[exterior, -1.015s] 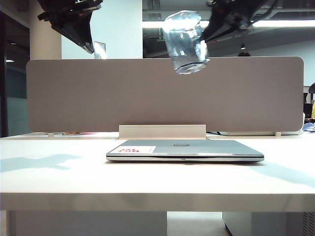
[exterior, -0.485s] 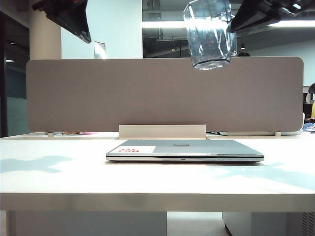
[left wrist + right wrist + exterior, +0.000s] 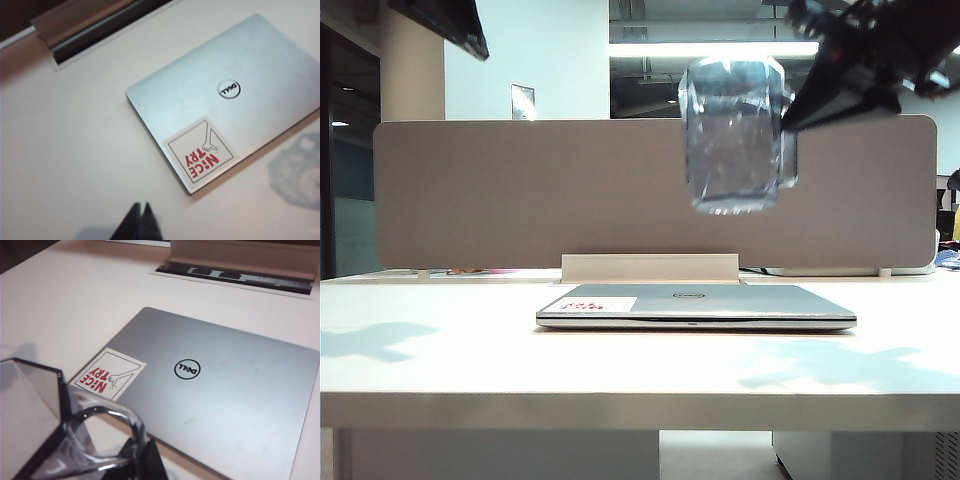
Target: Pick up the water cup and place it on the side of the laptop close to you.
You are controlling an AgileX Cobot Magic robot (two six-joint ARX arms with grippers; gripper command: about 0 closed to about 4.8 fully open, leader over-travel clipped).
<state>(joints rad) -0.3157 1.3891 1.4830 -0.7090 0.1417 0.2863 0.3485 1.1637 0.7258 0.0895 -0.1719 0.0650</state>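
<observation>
The laptop (image 3: 695, 304) lies shut on the white worktop (image 3: 440, 350), nearer the back edge, its long side running along that edge. Its lid carries a round "DELL" logo (image 3: 187, 369) and a white sticker (image 3: 201, 155) printed "NiCE TRY" in red, with a small drawn pointing hand.

Behind the laptop a cable slot (image 3: 235, 275) is set into the worktop, and a grey divider panel (image 3: 520, 190) stands along the back edge. Beyond it are a white wall and a bright ceiling strip light (image 3: 710, 48).

My right end effector (image 3: 790, 125) hangs high above the right half of the laptop, closed on the handle of the water cup (image 3: 734, 135). The cup hangs clear of the laptop and worktop, roughly upright, its long axis vertical and its narrower end down, blurred. Its shadow falls on the worktop near the front right.

My left end effector (image 3: 140, 222) sits high over the left side, its fingers pressed together, holding nothing.
</observation>
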